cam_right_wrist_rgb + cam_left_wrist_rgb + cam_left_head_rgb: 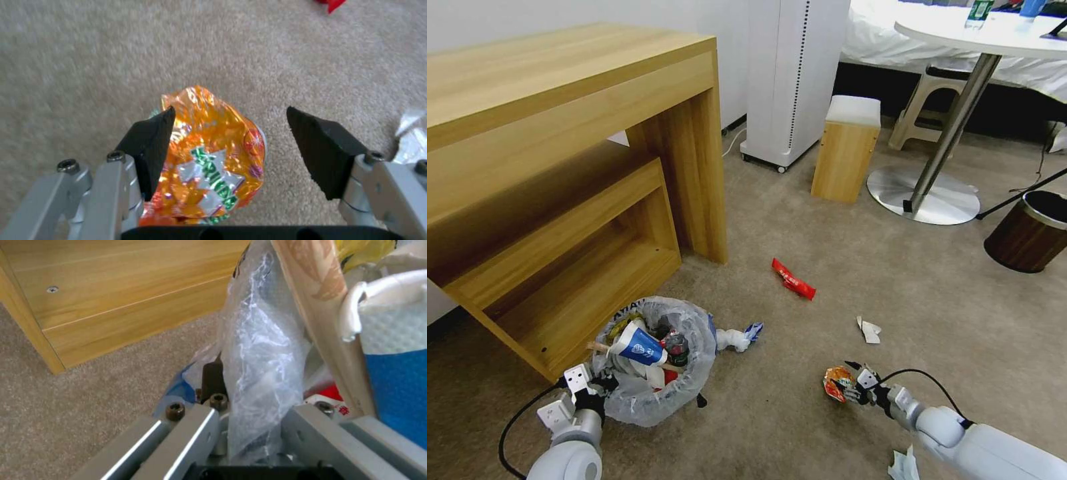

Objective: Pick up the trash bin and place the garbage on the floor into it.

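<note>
The left gripper [589, 392] is clamped on the near rim of the trash bin [688, 381], its jaws closed over the plastic bag [262, 350] beside the wooden desk [560, 167]. The right gripper [229, 146] stands partly open around an orange wrapper [213, 160] on the carpet [800, 413]; one pad [149, 146] touches it, the other sits apart. A red wrapper [793, 279] lies farther off.

glossy foil wrapper [209, 160], matt pile carpet [89, 60]
</note>
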Available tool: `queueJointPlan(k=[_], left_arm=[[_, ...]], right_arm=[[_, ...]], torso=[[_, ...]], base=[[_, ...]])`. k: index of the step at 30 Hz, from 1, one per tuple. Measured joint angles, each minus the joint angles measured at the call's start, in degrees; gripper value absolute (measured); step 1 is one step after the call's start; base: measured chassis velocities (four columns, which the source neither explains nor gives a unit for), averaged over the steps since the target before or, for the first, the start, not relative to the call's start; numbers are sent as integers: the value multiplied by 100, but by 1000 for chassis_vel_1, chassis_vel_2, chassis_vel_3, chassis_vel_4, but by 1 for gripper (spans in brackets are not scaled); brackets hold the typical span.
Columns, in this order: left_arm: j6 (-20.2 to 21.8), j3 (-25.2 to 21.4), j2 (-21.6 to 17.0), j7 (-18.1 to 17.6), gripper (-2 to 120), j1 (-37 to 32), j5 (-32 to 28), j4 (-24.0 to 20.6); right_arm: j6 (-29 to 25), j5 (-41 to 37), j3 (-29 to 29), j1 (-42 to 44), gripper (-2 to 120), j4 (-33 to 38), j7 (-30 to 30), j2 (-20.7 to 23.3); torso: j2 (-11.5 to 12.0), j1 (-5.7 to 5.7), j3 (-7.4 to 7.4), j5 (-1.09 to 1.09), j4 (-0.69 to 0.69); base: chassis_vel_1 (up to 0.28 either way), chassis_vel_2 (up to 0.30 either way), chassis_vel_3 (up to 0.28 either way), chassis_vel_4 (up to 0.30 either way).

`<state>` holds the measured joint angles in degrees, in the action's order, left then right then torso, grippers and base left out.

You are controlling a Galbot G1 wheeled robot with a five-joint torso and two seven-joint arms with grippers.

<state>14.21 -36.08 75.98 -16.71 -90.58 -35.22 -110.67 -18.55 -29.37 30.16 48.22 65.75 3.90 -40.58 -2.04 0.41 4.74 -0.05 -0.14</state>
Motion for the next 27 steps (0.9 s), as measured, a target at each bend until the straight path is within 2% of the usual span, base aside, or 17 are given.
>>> queueJointPlan(k=[5, 8, 9, 11, 12, 15, 21, 27], left_arm=[[0, 2, -14, -1, 1, -4, 0, -1], [1, 23, -5, -1, 1, -4, 2, -1], [1, 23, -5, -1, 1, -4, 2, -1], [-2, 42, -2, -1, 1, -16, 17, -2], [-2, 42, -2, -1, 1, -16, 17, -2], [-4, 66, -9, 0, 1, -29, 41, -1], [1, 102, -7, 0, 1, -15, 52, 4], [3, 90, 3, 4, 1, -7, 53, 11]], right_arm=[[305, -363, -152, 256, 65, 519, -481, 100], [766, -705, -270, 458, 65, 918, -1266, -40], [766, -705, -270, 458, 65, 918, -1266, -40], [1144, -934, -281, 524, 67, 1009, -1886, -268], [1144, -934, -281, 524, 67, 1009, -1886, -268], [1706, -1242, -293, 556, 67, 1102, -2613, -579], [1843, -1302, -268, 548, 66, 1214, -2844, -790], [1907, -1287, -218, 456, 65, 1411, -2799, -746]], torso=[[0, 0, 0, 1, -1], [0, 0, 0, 1, 0], [0, 0, 0, 1, 0], [0, 0, 0, 2, 0], [0, 0, 0, 2, 0], [0, 0, 0, 2, 0], [0, 0, 0, 2, 0], [0, 0, 0, 0, 0]], base=[[0, 0, 0, 0], [0, 0, 0, 0], [0, 0, 0, 0], [0, 0, 0, 0], [0, 0, 0, 0], [0, 0, 0, 0], [0, 0, 0, 0], [0, 0, 0, 0]])
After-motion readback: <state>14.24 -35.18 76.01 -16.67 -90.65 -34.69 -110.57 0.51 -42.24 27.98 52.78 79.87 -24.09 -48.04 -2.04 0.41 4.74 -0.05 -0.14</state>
